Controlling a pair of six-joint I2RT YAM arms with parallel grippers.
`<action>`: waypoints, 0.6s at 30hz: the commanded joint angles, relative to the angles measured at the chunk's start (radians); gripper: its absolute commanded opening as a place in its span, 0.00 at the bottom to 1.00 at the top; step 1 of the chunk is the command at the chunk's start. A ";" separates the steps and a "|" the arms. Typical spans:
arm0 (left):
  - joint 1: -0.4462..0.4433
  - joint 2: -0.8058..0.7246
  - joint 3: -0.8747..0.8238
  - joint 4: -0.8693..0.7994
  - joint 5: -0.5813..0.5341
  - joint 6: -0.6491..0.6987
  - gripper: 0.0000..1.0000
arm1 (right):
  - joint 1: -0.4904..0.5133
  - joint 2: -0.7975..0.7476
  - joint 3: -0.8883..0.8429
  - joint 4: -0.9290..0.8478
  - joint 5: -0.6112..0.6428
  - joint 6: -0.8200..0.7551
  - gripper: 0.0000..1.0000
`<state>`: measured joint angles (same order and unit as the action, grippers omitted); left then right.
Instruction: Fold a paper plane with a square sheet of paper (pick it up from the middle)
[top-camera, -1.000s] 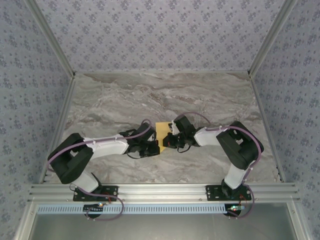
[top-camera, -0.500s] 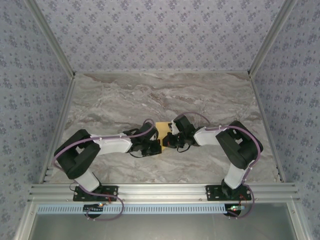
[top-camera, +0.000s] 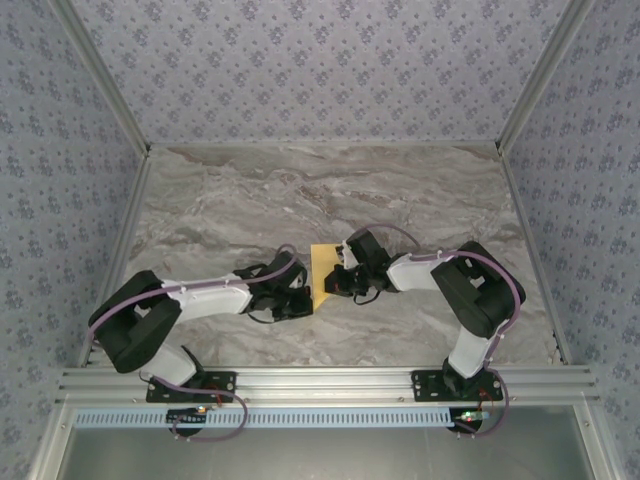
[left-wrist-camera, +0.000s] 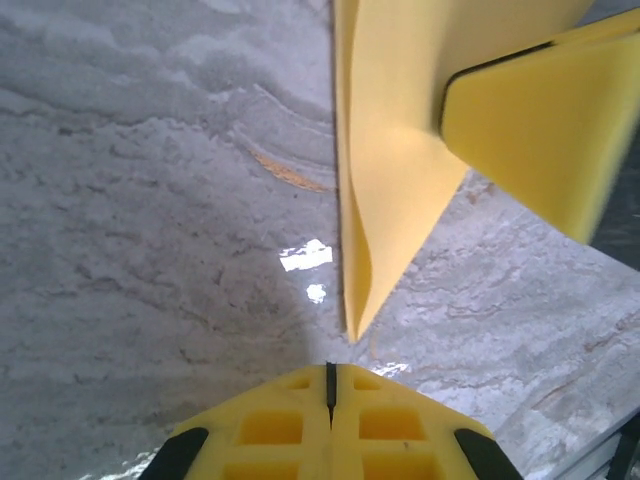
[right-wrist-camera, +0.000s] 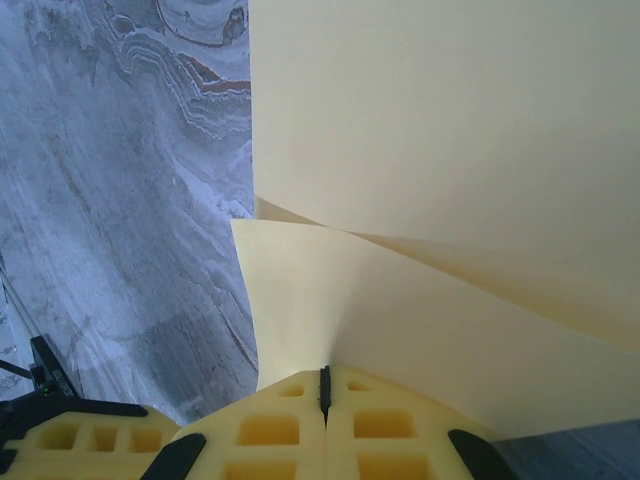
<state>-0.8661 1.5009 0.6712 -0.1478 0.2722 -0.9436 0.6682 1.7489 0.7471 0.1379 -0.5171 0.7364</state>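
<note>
The square sheet of paper (top-camera: 322, 274), mustard-yellow, lies on the marble table, folded over so two layers (right-wrist-camera: 440, 150) meet in a crease. My right gripper (right-wrist-camera: 323, 374) is shut on its lower edge, and shows from above (top-camera: 337, 284) at the sheet's right side. In the left wrist view the sheet (left-wrist-camera: 385, 190) lies with a pointed corner on the table, and a yellow fingertip (left-wrist-camera: 540, 120) of the right gripper presses on it. My left gripper (left-wrist-camera: 329, 368) is shut with nothing in it, a little short of that corner, left of the sheet (top-camera: 298, 298). A paper plane is out of view.
The grey marble table (top-camera: 250, 200) stretches behind and to both sides of the arms. Patterned walls enclose it on three sides. An aluminium rail (top-camera: 330, 380) runs along the near edge by the arm bases.
My left arm has drawn back to the left and lowered its elbow, so its gripper now sits clear of the sheet. More of the sheet's lower part shows. The right arm has held still.
</note>
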 joint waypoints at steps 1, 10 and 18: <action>0.004 -0.016 0.061 0.013 -0.019 0.008 0.00 | 0.001 0.063 -0.018 -0.110 0.078 0.002 0.00; 0.006 0.097 0.112 0.046 -0.063 0.012 0.00 | 0.001 0.061 -0.012 -0.098 0.066 0.007 0.00; 0.006 0.135 0.092 0.065 -0.058 0.000 0.00 | 0.002 0.057 -0.012 -0.087 0.059 0.009 0.00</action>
<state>-0.8642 1.6238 0.7643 -0.0998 0.2310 -0.9443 0.6682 1.7523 0.7509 0.1379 -0.5217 0.7437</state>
